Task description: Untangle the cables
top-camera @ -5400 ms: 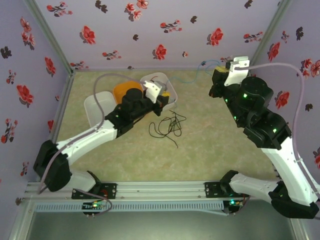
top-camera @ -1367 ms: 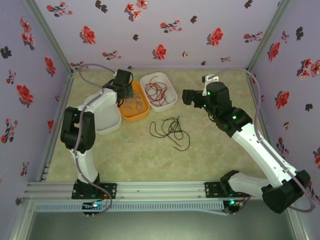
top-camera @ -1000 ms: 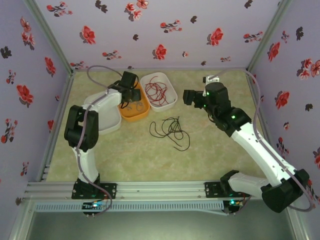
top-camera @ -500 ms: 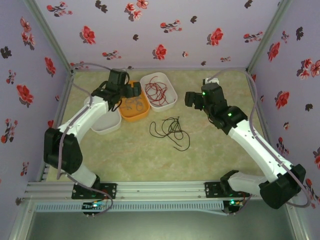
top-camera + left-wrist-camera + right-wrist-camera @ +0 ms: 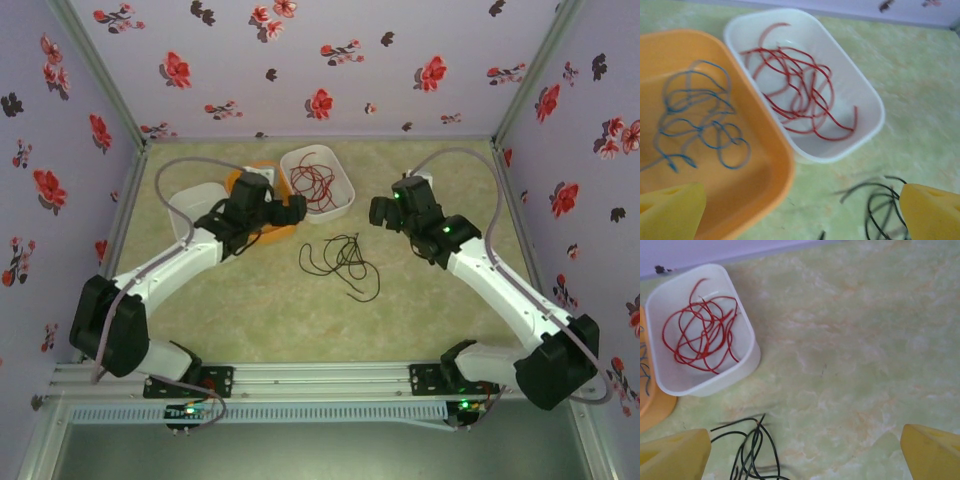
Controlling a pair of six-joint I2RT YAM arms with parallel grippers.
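At the centre of the top view, the black cable (image 5: 340,262) lay on the table (image 5: 430,320) as a loose bundle of crossing loops. One strand trailed toward the lower right. The bundle touched neither tray nor gripper.

Above it, in the upper centre, the white tray (image 5: 348,198) held the red cable (image 5: 315,178) in a coil. The orange tray (image 5: 238,182) stood just beside it on the left, largely covered by the left arm. A second white tray (image 5: 190,205) stood further left.

The left gripper (image 5: 292,208) hung over the right part of the orange tray, up and left of the black cable. Its jaws stood wide apart with nothing between them. In the left wrist view its yellow pads (image 5: 670,210) occupied the two bottom corners. The orange tray filled the left of that frame and contained the blue cable (image 5: 700,120). The black cable appeared at the lower right, blurred, so it could not be told whether its loops were knotted.

The right gripper (image 5: 378,213) hung up and right of the black cable, near it but apart. Its jaws were spread wide and held nothing. In the right wrist view its pads (image 5: 932,450) sat in the bottom corners, the black cable at the bottom left, and the white tray with the red cable at the upper left.
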